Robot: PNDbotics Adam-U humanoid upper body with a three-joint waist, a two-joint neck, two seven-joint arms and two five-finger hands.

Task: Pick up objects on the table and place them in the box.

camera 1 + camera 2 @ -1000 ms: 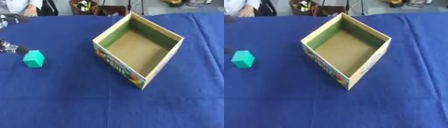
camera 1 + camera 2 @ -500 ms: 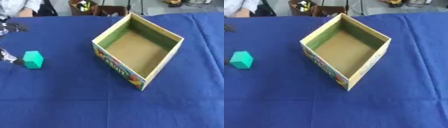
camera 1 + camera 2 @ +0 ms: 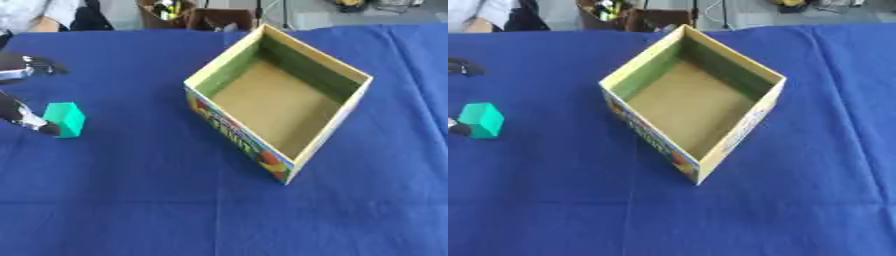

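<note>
Left hand [image 3: 22, 117] spreads unclenched at the upright green block [image 3: 66, 119], a fingertip seemingly touching its near side. Box [image 3: 278, 95] sits apart, corner toward the robot.

The left hand [image 3: 26, 120] is cut off by the left edge, so its palm and grip on the green block [image 3: 66, 119] stay unclear
</note>
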